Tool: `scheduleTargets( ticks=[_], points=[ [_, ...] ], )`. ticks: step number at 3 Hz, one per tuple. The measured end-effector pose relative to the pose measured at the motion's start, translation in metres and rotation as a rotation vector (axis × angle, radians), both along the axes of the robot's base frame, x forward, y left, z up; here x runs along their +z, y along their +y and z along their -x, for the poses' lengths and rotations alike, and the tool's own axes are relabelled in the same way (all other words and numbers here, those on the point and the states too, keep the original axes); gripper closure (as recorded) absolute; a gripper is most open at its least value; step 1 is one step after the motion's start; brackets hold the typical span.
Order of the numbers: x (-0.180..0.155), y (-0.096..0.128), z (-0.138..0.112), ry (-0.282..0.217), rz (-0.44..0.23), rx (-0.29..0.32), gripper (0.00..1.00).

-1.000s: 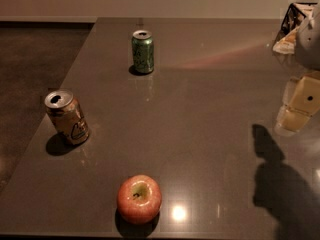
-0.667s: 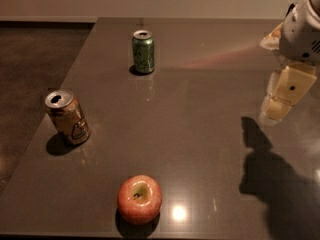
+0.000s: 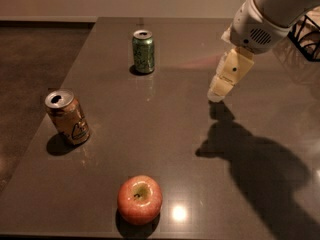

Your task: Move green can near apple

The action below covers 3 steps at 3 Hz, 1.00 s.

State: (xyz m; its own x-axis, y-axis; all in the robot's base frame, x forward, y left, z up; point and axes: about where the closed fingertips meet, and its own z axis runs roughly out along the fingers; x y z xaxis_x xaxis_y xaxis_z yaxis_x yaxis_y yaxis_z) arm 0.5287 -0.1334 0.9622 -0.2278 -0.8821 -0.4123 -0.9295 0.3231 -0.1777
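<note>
The green can (image 3: 143,51) stands upright near the table's far edge, left of the middle. The red-pink apple (image 3: 139,199) sits near the front edge, well in front of the can. My gripper (image 3: 218,95) hangs from the white arm at the upper right, above the table, well to the right of the can and a little nearer than it. It holds nothing.
An orange-tan can (image 3: 67,117) with a dark logo stands upright near the left edge of the dark table (image 3: 170,139). A dark wire object (image 3: 307,36) sits at the far right. The arm's shadow lies over the right part of the table.
The arm has moved left into the view, bringing the gripper closer to the green can. The cans and the apple have not moved.
</note>
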Motion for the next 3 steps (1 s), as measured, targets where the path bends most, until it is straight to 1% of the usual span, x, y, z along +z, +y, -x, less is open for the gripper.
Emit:
scheduleTargets(
  ticks=[1, 2, 3],
  points=[
    [-0.011, 0.037, -0.035, -0.021, -0.073, -0.018, 0.0],
    [-0.02, 0.069, -0.069, -0.045, -0.121, -0.043, 0.0],
    [-0.027, 0.099, -0.102, -0.058, -0.166, -0.058, 0.0]
  ],
)
